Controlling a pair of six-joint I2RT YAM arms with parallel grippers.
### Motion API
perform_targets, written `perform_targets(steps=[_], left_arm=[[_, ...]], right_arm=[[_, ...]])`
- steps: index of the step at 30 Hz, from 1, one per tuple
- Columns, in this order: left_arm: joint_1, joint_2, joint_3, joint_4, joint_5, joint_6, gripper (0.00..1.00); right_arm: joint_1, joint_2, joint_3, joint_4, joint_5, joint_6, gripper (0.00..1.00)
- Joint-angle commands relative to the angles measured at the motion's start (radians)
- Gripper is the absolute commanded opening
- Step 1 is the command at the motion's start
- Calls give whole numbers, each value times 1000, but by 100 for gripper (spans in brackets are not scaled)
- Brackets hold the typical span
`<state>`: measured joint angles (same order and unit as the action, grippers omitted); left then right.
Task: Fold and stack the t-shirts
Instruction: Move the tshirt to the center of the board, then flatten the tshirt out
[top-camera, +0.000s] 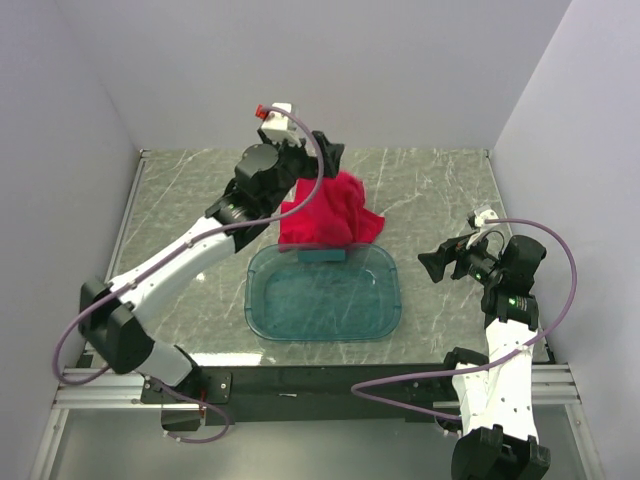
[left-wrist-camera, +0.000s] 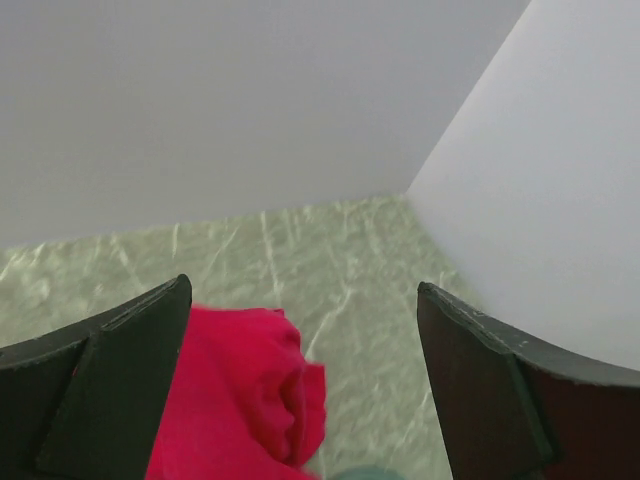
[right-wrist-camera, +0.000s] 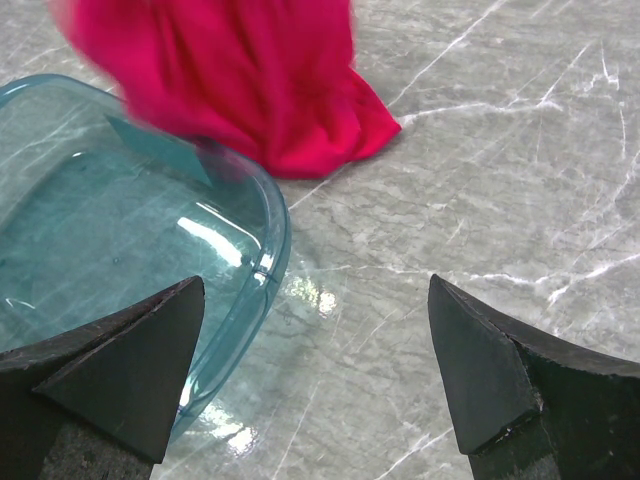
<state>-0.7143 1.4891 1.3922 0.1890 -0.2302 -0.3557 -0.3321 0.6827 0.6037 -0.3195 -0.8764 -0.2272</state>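
A translucent teal plastic tub sits at the centre of the frame on a grey-green marbled counter. Plain white walls enclose the left, right and upper sides.

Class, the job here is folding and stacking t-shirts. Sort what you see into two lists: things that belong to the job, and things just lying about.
Belongs to the job:
- crumpled bright red cloth t-shirt
- black two-finger left gripper, open over it

Just lying about:
- translucent teal plastic tub
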Motion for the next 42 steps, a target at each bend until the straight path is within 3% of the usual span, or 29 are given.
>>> perform_targets(steps=[1,7,10,12,14,16,18,21,22,33,36,42], left_arm=[[7,-137,-70,-137,12,20,99],[56,-346,-352,-232,89,-34,99],[79,-357,-433,-298,300,18,99],[78,-313,-449,-353,524,142,96],[70,-270,-424,-455,645,292,93],[53,-205,-366,-520,608,409,94],[42,-152,-346,-530,431,542,95],[44,-80,-340,-520,251,725,98],[47,-61,-334,-523,233,725,98],[121,130,-251,-574,367,962,86],[125,198,-199,-661,422,1006,77],[124,200,-249,-597,445,1020,63]], right_arm=[[-5,-6,13,11,-1,-14,98],[-5,-11,8,14,-13,-12,98],[-5,-9,7,16,-19,-9,98],[-5,-5,7,17,-24,-9,98],[-5,-2,5,17,-24,-9,98],[-7,0,4,14,-21,-11,98],[-5,-3,5,13,-13,-12,98],[-7,-9,2,11,-6,-17,98],[-8,-11,1,11,-6,-18,98],[-8,-3,5,8,-21,-15,98],[-8,-8,5,11,-19,-15,98],[-8,-5,8,10,-22,-15,98]])
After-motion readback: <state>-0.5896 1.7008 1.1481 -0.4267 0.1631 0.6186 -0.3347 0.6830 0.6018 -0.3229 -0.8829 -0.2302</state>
